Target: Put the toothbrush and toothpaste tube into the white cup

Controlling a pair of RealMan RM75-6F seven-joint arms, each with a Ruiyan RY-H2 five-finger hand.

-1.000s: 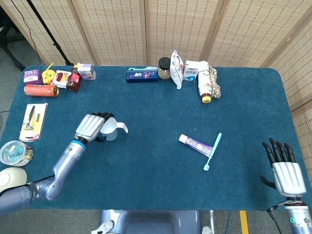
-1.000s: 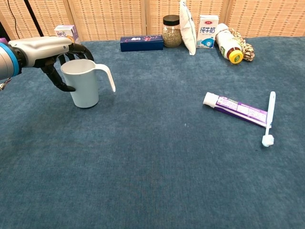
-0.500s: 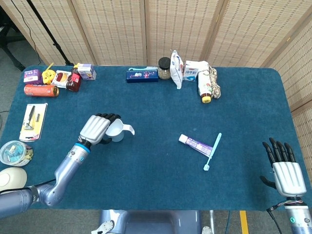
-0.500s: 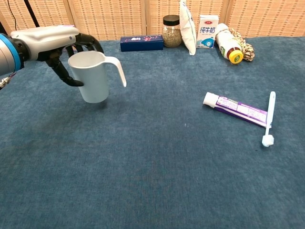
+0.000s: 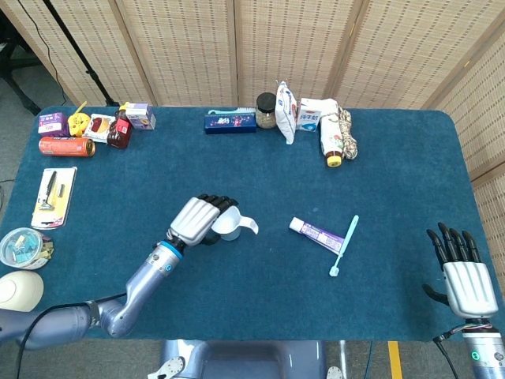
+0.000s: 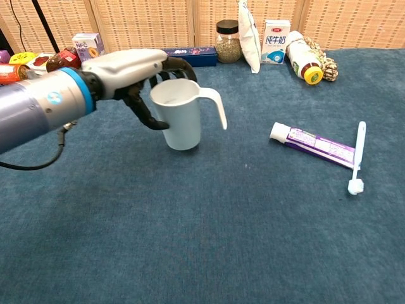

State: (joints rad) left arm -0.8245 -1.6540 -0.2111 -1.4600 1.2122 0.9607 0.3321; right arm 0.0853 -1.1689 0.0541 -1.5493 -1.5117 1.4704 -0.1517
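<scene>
- My left hand (image 6: 136, 79) wraps its fingers round the white plastic cup with a curved handle (image 6: 180, 114), holding it upright near the middle of the blue cloth-covered table (image 5: 260, 316).
- Nothing is in the cup yet: the purple-and-white toothpaste tube (image 5: 316, 234) and the pale blue toothbrush (image 5: 344, 245) both lie flat on the table, touching each other, well apart from the cup.
- My right hand (image 5: 461, 272) hovers empty at the table's near right edge, fingers spread.
- The cup's base is lifted off the cloth.
</scene>
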